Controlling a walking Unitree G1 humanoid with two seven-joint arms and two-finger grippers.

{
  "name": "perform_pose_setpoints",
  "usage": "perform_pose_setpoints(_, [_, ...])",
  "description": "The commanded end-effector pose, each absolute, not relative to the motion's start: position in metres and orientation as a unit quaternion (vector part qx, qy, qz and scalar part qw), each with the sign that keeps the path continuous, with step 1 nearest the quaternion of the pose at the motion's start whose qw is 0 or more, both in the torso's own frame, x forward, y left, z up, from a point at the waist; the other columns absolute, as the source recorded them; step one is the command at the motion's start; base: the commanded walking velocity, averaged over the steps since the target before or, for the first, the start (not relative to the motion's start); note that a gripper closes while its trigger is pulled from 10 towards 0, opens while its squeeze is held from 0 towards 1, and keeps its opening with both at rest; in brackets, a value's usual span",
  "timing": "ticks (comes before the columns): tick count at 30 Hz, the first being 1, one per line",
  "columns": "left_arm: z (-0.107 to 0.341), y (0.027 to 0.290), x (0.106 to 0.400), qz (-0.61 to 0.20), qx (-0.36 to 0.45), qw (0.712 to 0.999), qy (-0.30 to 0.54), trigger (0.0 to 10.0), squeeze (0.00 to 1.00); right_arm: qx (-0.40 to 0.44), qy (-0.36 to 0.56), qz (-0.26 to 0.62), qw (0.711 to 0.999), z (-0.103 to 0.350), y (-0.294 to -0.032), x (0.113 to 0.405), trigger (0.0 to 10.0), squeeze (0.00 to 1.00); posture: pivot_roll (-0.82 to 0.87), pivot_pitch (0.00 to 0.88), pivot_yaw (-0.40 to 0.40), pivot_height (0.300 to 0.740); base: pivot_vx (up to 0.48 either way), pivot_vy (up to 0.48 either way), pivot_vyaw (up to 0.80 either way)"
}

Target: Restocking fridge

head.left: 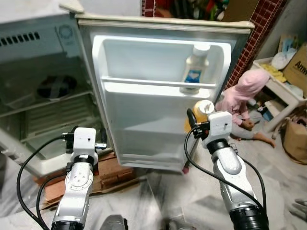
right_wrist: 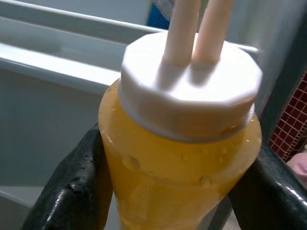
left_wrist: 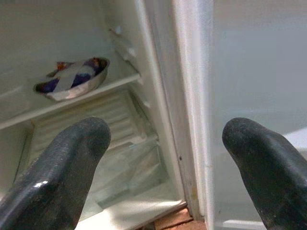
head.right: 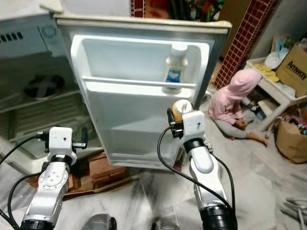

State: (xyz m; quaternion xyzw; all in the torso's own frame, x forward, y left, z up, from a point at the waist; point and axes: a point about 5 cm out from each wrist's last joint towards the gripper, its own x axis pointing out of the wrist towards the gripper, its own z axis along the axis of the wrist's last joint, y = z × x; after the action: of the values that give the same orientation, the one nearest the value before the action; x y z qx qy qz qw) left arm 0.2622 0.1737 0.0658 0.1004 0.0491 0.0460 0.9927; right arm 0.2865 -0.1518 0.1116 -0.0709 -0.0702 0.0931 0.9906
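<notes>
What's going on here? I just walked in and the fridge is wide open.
The robot is restocking the fridge. Its right tool is shut on a yellow bottle with a white cap, held up in front of the open fridge door. A white bottle already stands on the door's upper shelf. The left tool is open and empty, near the fridge body, where a metal bowl sits on a shelf. A person sits on the floor to the right.

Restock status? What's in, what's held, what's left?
Done: fridge door stands open, and a white bottle sits on its upper shelf. In hand: right gripper is clamped on a yellow bottle at the door. Left: placing it on a door shelf. Left gripper is open, facing the fridge interior.
</notes>
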Motion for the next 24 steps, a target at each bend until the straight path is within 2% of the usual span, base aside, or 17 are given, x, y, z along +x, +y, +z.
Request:
perform_pose_setpoints(1, [0.065, 0.174, 0.261, 0.047, 0.103, 0.992, 0.050, 10.0, 0.00, -0.073, -0.070, 0.087, 0.991, 0.112, -0.156, 0.287, 10.0, 0.00, 0.10, 0.042, -0.040, 0.740, 0.000, -0.416, 0.00])
perform_pose_setpoints(3, [0.065, 0.174, 0.262, 0.046, 0.102, 0.992, 0.050, 10.0, 0.00, -0.074, -0.069, 0.087, 0.991, 0.111, -0.156, 0.287, 10.0, 0.00, 0.10, 0.043, -0.039, 0.740, 0.000, -0.371, 0.00])
perform_pose_setpoints(24, [0.068, 0.183, 0.251, 0.051, 0.099, 0.992, 0.056, 10.0, 0.00, -0.052, -0.051, 0.080, 0.994, 0.104, -0.156, 0.282, 10.0, 0.00, 0.11, 0.071, -0.037, 0.740, 0.000, 0.000, 0.00])
